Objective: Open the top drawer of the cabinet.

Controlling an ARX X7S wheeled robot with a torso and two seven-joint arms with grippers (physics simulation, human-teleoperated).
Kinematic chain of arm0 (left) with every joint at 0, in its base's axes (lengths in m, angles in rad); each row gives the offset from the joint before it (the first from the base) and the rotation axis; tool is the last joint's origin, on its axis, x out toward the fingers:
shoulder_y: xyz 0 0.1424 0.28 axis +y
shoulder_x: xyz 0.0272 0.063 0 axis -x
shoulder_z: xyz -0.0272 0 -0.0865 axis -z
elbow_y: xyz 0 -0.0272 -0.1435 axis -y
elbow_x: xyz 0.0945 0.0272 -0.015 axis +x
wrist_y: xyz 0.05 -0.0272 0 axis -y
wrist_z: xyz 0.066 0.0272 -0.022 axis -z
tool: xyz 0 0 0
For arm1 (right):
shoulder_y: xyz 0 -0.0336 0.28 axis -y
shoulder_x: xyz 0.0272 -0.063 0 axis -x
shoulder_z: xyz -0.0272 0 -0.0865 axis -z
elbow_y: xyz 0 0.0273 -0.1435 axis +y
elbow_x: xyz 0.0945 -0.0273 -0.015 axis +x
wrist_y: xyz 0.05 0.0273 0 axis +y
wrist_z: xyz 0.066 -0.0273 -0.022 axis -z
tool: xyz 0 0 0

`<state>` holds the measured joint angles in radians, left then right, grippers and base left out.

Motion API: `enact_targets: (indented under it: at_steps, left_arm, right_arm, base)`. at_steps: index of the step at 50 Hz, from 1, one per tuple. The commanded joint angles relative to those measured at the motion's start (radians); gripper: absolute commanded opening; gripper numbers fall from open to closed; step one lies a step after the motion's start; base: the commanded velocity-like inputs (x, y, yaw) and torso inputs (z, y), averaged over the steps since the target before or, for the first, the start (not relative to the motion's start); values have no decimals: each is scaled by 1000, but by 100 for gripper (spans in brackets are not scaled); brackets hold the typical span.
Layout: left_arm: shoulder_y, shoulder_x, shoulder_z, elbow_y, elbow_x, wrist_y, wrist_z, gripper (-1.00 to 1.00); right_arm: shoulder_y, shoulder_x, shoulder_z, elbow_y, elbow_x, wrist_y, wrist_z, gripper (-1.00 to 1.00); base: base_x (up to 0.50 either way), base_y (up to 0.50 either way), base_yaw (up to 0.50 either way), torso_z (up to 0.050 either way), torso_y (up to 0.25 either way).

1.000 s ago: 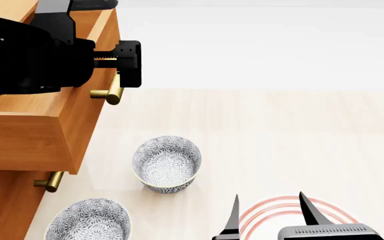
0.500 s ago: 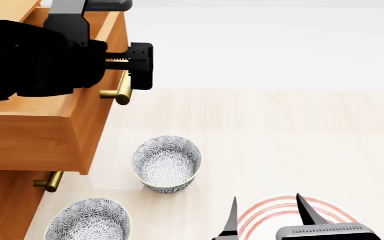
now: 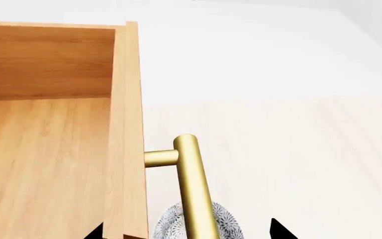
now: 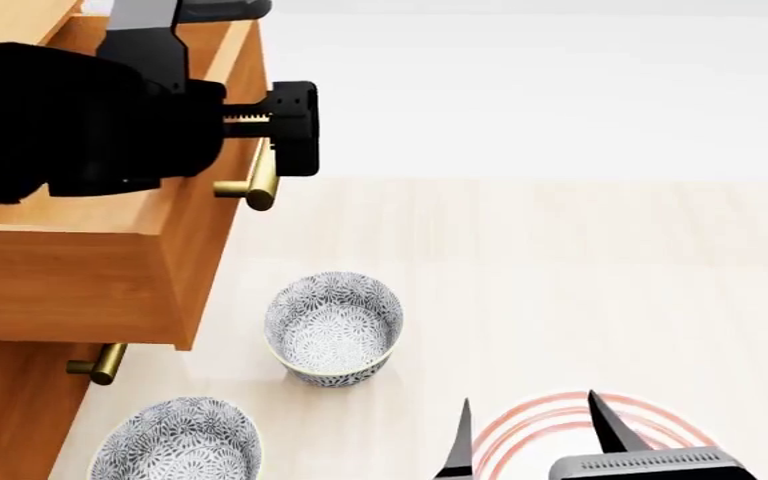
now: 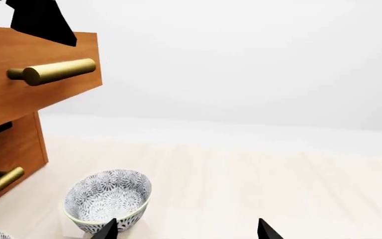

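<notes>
The cabinet stands at the left. Its top drawer is pulled partway out, showing lighter wood inside. Its brass bar handle also shows in the left wrist view and the right wrist view. My left gripper is open above the handle. In the left wrist view one fingertip lies on the inner side of the drawer front and the other beyond the handle. My right gripper is open and empty, low at the front right, also in its wrist view.
A patterned bowl sits on the floor just below the drawer front; a second one is nearer the cabinet base. A red-ringed plate lies under the right gripper. A lower drawer handle sticks out.
The top drawer has slid further out to the right, with my left gripper moving along with its handle. The right gripper has barely shifted.
</notes>
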<state>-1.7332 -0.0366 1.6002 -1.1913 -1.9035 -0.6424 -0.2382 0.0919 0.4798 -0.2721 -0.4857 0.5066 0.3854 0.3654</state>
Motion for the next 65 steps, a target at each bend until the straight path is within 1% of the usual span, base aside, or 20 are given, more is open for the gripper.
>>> enact_targets:
  at_steps: [1,7,11,21,37,45,52,56,65]
  left_arm:
    - [86,37,30,94,-270,2,35,100]
    - [73,37,20,108,-358,8,39,100]
    - [72,37,26,130,-378,18,23,100]
    - [82,37,24,161,-370,30,2,100]
    - [88,37,13,268,-366,61,-59,100]
    - [97,37,8,326,-373,66,-114,100]
    - [106,37,6,375,-349,70,-147,100]
    - [117,37,4,404,-358,81,-166,100]
    - [95,37,-1,502,-387,94,-219,100]
  right_arm:
    - [-2,-18,16,3,-12,-5,-24,100]
    - [1,-20,6,6,-17,-4,-24,100]
    - [1,-18,4,-2,-15,1,-21,100]
    - [-3,-15,5,0,-10,-7,-26,100]
    - [-13,-6,17,18,1,-32,-43,100]
    - [-12,2,20,29,7,-37,-54,100]
    - [-12,-3,9,51,3,-53,-71,100]
    - [2,1,12,49,16,-42,-76,100]
    - [1,4,13,73,20,-63,-97,100]
  base:
    - [0,0,0,0,0]
    - [0,0,0,0,0]
    - [0,0,0,0,0]
    - [0,0,0,0,0]
    - [0,0,0,0,0]
    - [0,0,0,0,0]
    - [0,0,0,0,0]
    - [0,0,0,0,0]
    - [0,0,0,0,0]
